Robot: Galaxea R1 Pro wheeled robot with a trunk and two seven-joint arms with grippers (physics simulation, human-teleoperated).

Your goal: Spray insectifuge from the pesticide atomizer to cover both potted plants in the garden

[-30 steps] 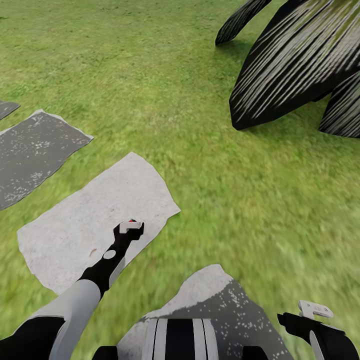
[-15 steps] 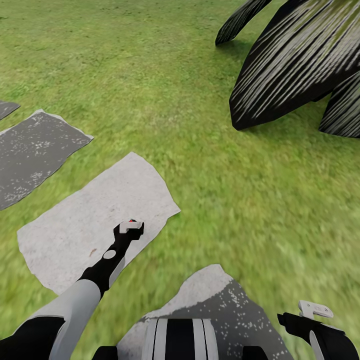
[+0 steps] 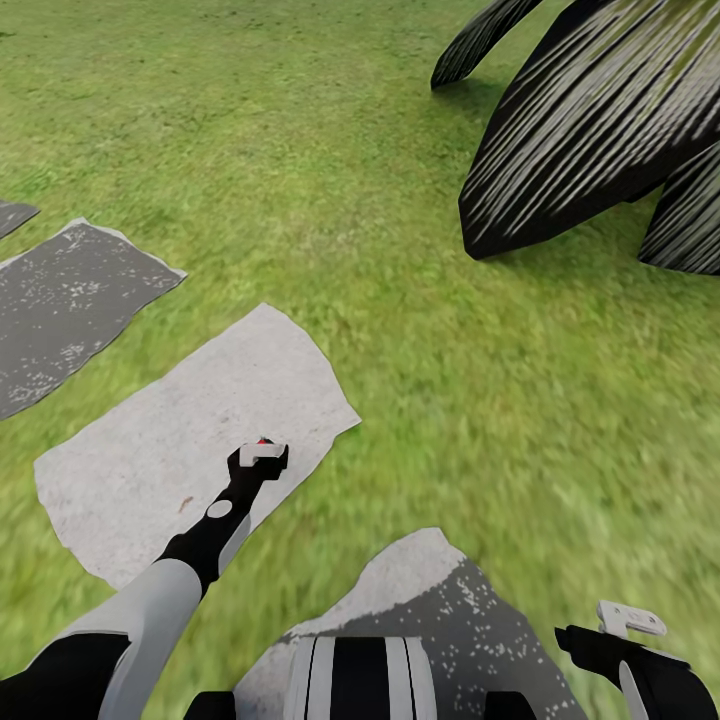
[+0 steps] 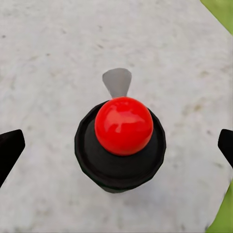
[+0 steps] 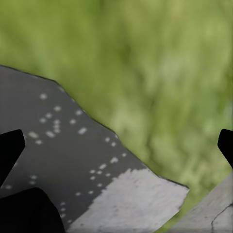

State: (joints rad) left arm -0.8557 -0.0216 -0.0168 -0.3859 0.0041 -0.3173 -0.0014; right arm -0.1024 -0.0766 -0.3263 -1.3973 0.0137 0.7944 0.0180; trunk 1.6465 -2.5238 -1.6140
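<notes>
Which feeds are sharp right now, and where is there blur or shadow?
Head view: grass smeared near the bottom, striped leaves crisp, casting shadow beneath. Left wrist view: sharp on the red ball, small shadow on the pale stone. Right wrist view: lawn heavily blurred, dark stone clearer.

We see the striped-leaf agave point(image 3: 590, 130) cut off by the head view's top and right edges. The left gripper point(image 3: 263, 452) hides all but a red speck of the pesticide atomizer point(image 4: 121, 138), whose body below the cap stays hidden. Each wrist view cuts its fingertips point(image 4: 9, 150) to dark corners, and the lawn point(image 5: 160, 63) blurs.
</notes>
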